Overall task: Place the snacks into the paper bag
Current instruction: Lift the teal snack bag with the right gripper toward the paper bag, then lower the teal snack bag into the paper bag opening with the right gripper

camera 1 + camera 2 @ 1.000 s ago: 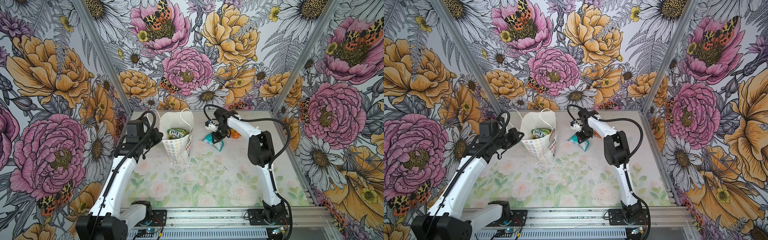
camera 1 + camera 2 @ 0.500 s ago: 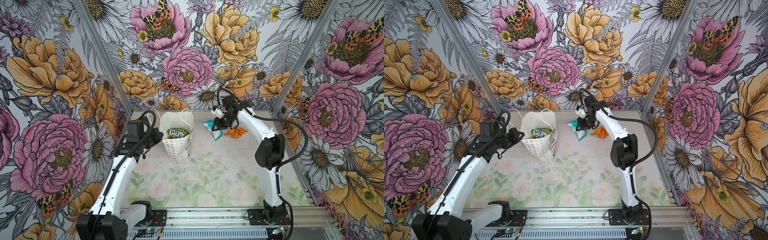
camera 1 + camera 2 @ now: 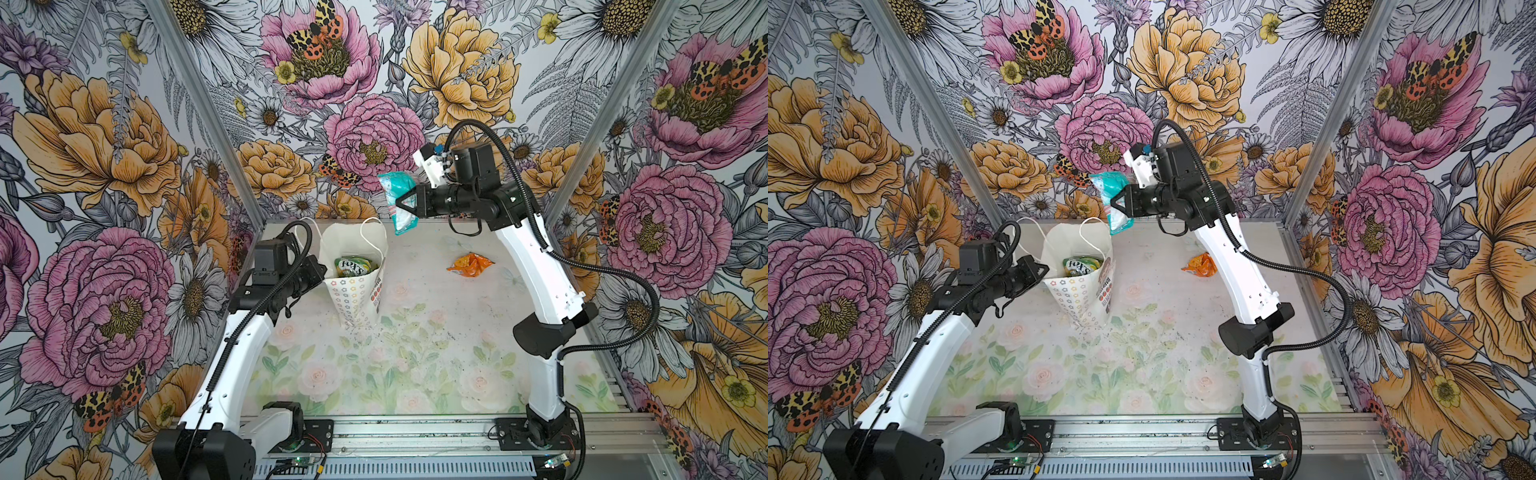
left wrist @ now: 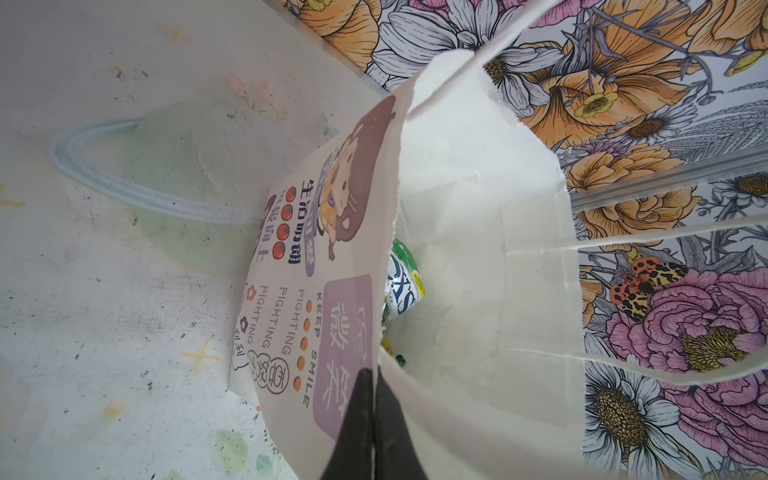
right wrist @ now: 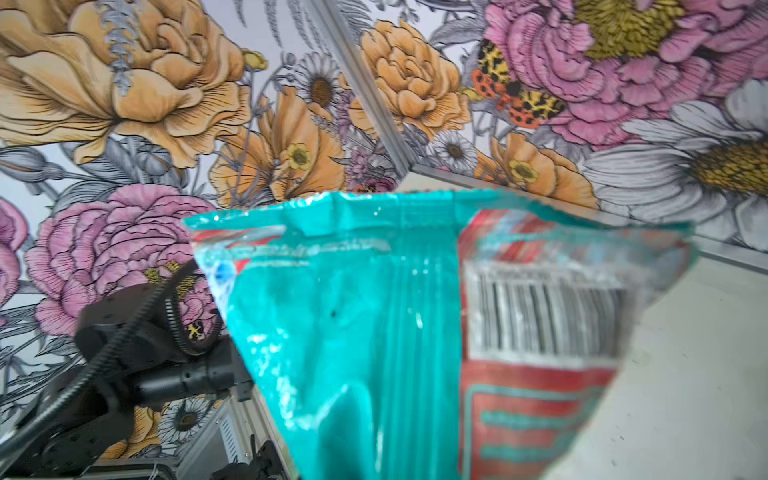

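Note:
The white paper bag (image 3: 353, 291) (image 3: 1077, 297) stands open at the back left of the table, flower-patterned side toward the camera. A green-yellow FOX'S snack (image 3: 352, 266) (image 3: 1080, 266) (image 4: 401, 286) lies inside it. My left gripper (image 3: 318, 270) (image 4: 374, 374) is shut on the bag's rim, holding it open. My right gripper (image 3: 405, 203) (image 3: 1119, 203) is raised, shut on a teal-white snack (image 3: 397, 199) (image 3: 1115, 199) (image 5: 415, 332) that hangs in the air just right of and above the bag's mouth. An orange snack (image 3: 469, 264) (image 3: 1200, 264) lies on the table to the right.
The bag's white cord handles (image 3: 372, 237) (image 3: 1092, 232) arch over its opening. Floral walls close in the back and both sides. A metal rail (image 3: 415, 432) runs along the table's front edge, carrying both arm bases.
My right gripper has lifted the teal-white snack off the table and carried it up and toward the bag. The orange snack now lies uncovered. The left arm and bag have stayed still.

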Action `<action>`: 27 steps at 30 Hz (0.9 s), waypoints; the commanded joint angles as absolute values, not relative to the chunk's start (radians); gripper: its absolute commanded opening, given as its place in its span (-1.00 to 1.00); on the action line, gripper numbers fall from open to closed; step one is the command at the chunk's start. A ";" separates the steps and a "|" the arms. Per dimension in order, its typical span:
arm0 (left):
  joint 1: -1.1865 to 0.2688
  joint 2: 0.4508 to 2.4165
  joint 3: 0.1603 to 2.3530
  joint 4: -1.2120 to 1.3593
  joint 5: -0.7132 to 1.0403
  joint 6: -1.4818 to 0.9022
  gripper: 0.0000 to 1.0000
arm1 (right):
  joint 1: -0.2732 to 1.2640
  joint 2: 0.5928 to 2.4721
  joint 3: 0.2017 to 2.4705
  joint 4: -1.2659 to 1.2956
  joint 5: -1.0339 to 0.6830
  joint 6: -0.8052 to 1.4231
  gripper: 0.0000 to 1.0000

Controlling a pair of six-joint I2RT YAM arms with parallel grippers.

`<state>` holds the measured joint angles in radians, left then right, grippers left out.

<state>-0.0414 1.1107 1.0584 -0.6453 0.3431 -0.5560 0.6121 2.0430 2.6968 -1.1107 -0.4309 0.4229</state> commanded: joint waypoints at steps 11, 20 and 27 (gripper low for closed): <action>-0.036 1.108 1.058 -0.672 0.352 -0.568 -1.00 | 0.876 2.135 2.714 -0.854 -0.091 0.531 -1.00; -0.037 1.100 1.057 -0.672 0.354 -0.568 -1.00 | 0.912 2.207 2.709 -0.844 -0.018 0.536 -1.00; -0.037 1.098 1.057 -0.672 0.355 -0.570 -1.00 | 0.923 2.219 2.642 -0.844 0.047 0.502 -1.00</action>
<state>-0.0414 1.1069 1.0584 -0.6460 0.3458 -0.5682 0.9134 2.2204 2.6606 -0.8948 -0.0063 0.5266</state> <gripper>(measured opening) 0.040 0.075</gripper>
